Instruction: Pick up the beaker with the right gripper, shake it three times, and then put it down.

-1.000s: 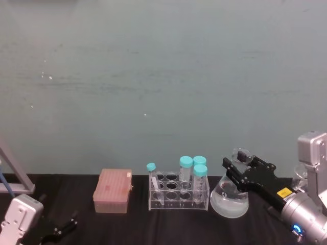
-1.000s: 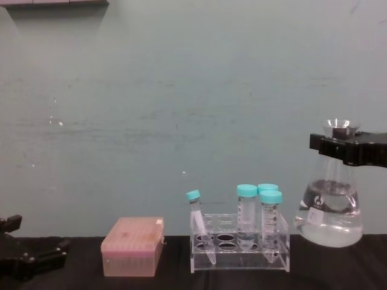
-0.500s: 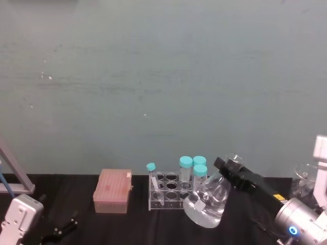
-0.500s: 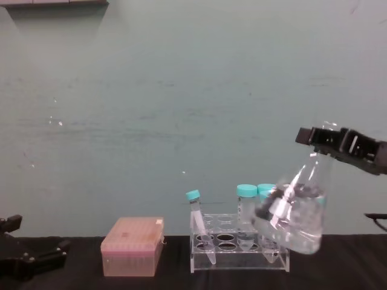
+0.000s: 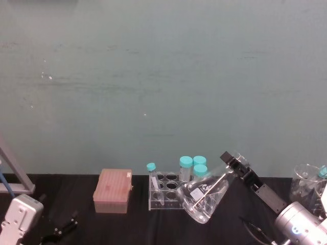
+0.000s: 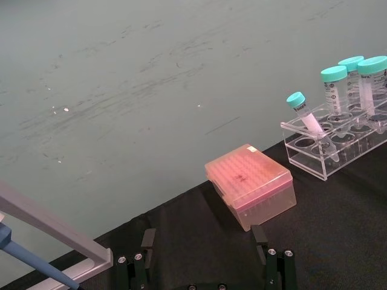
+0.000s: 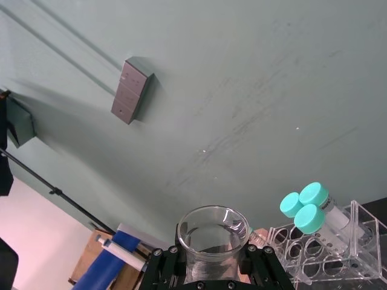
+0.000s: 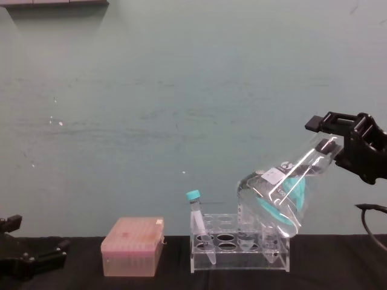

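Chest view: gripper (image 8: 331,140) seemingly holds beaker (image 8: 272,193).

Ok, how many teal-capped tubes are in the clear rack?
4. One small tube leans at the rack's end nearest the pink box; three larger tubes stand clustered at the other end. None looks hidden from the left wrist view.

The beaker (image 5: 204,196), lower right in the head view, is clear glossy glass with white printed marks, held in the matt black right hand (image 5: 233,162). The rack (image 5: 176,198) at lower centre is clear glossy plastic, its tubes (image 5: 186,172) wear smooth teal plastic caps (image 5: 186,162), and the box (image 5: 112,191) is frosted pink plastic. The surface (image 5: 127,227) looks matt black; the wall (image 5: 153,76) is matt teal, faintly scuffed.
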